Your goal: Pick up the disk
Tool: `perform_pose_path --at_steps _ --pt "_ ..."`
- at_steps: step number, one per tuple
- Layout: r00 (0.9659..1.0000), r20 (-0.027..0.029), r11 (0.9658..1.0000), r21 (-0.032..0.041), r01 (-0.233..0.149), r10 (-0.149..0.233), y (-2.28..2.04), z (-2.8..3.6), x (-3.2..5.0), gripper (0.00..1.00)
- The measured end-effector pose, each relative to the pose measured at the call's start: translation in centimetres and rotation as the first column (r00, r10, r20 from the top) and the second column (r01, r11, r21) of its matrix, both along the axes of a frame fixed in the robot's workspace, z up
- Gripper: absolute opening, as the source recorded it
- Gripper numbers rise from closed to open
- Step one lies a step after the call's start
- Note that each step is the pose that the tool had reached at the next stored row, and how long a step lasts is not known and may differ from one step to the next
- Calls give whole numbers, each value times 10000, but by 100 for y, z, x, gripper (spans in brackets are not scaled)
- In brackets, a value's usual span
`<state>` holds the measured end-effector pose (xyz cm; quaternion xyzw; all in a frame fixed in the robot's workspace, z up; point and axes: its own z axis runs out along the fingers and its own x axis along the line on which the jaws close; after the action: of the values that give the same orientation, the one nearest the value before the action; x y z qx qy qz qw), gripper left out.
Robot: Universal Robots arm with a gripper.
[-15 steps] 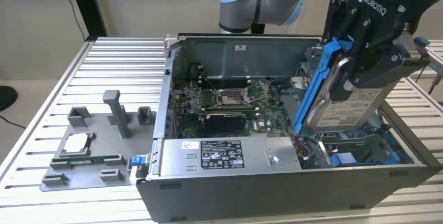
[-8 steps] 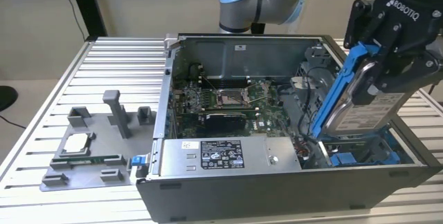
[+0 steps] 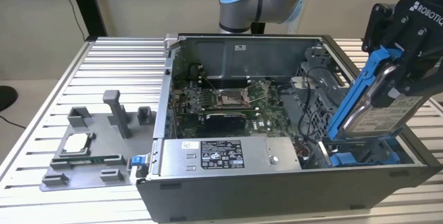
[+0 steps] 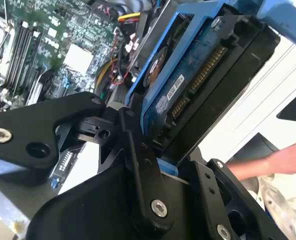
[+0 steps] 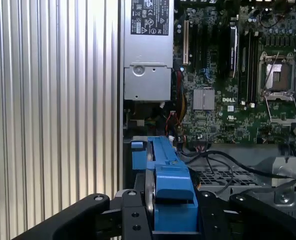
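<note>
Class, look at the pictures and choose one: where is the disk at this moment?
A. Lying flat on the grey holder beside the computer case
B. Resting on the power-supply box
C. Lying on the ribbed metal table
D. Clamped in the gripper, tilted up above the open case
D: in the exterior view the gripper is shut on the disk, which stands tilted, its blue bracket rising out of the open case.

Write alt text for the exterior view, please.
A robot end effector grips the disk, a hard drive in a blue bracket, tilted above the open computer case at the exterior view's right. The case shows its motherboard; a grey fixture sits at its left.
</note>
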<state>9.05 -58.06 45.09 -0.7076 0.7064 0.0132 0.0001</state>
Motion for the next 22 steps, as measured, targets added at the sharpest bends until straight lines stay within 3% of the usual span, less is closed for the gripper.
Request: perform_pose_path --at_steps 4,8,12,22 --pt "10000 0 10000 -2 1 -1 0 -33 81 0" --pt "10000 0 10000 32 3 -3 -1 -64 92 0" --pt "10000 -5 9997 264 3 -3 0 -74 93 0" --pt "10000 -5 9996 277 -18 19 0 -75 98 0"
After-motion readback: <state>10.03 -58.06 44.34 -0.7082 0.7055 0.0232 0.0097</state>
